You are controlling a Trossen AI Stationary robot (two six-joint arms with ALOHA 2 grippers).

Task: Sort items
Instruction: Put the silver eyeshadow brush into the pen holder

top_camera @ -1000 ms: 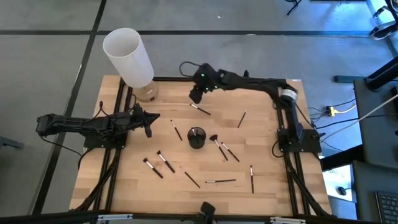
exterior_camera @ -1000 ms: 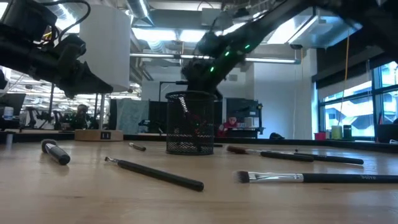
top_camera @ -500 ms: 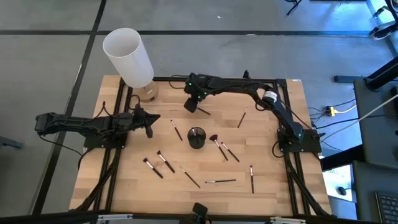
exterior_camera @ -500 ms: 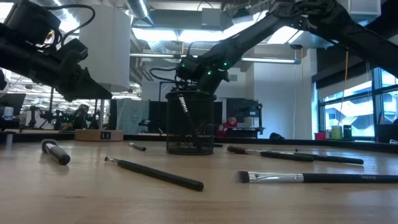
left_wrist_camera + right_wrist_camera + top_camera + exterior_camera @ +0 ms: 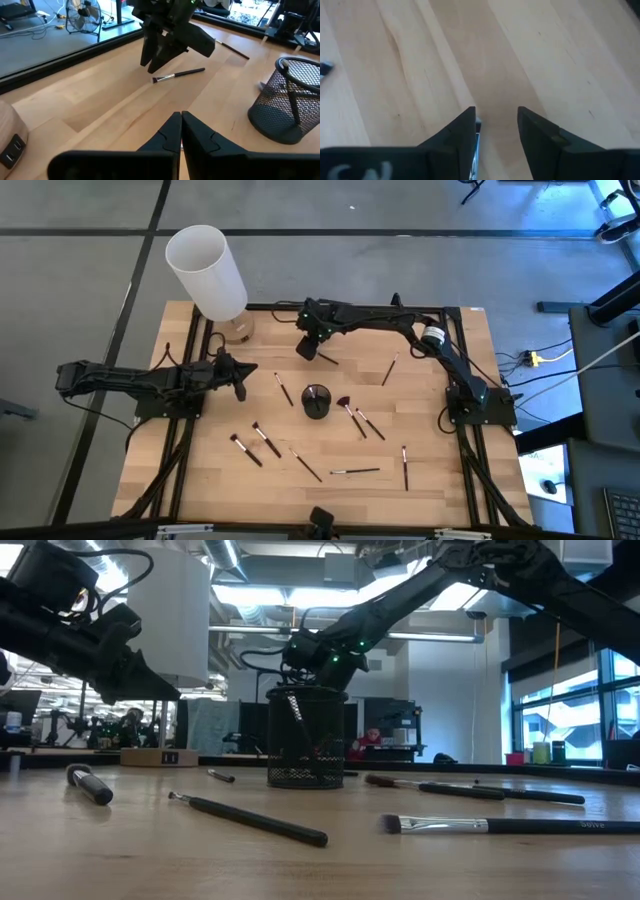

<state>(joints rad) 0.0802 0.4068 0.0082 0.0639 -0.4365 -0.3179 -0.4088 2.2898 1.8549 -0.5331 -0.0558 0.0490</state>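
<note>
Right gripper (image 5: 309,348) low over a makeup brush (image 5: 178,75) beyond the mesh cup (image 5: 316,401), fingers apart astride its ferrule. Left gripper (image 5: 240,383) closed, empty, left of cup.

left gripper (image 5: 238,385): fingers together, arm low, idle | right gripper (image 5: 306,352): fingers apart, pointing down

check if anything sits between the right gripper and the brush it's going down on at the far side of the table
Nothing visible does. The right gripper is right over the brush, jaws open, with the ferrule showing between its fingers and only bare table around. The mesh cup stands apart, nearer the middle.
</note>
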